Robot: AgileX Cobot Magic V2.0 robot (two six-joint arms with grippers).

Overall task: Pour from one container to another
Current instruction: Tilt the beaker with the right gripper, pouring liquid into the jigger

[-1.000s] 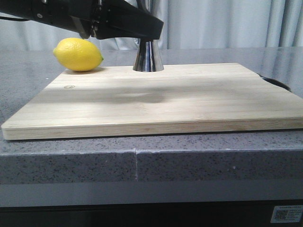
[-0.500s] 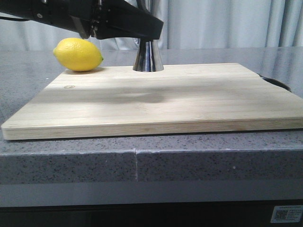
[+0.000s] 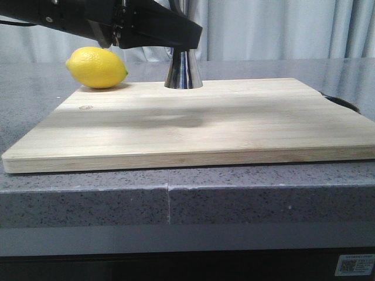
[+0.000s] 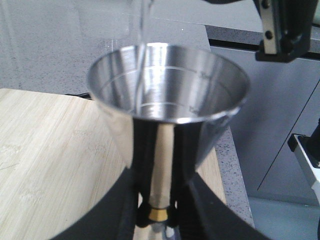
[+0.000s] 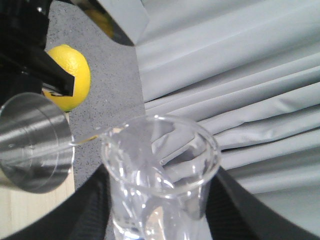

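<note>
The steel jigger point(image 4: 167, 85) is held in the air above the wooden cutting board point(image 3: 193, 123), and its lower cone point(image 3: 183, 71) and part of its upper cone show in the front view. My left gripper point(image 4: 157, 216) is shut on the jigger's narrow waist at the gold band point(image 4: 157, 214). My right gripper point(image 5: 160, 205) is shut on the clear glass beaker point(image 5: 160, 160), which is held tilted above. The beaker's lip point(image 5: 86, 140) reaches over the rim of the jigger point(image 5: 32, 142). A thin clear stream point(image 4: 140, 47) runs down into the cup. The beaker is hidden in the front view.
A yellow lemon point(image 3: 96, 67) lies at the board's back left corner, close to the jigger. The left arm point(image 3: 117, 23) spans the upper left of the front view. Grey stone counter point(image 3: 176, 199) surrounds the board; a grey curtain point(image 5: 240, 75) hangs behind.
</note>
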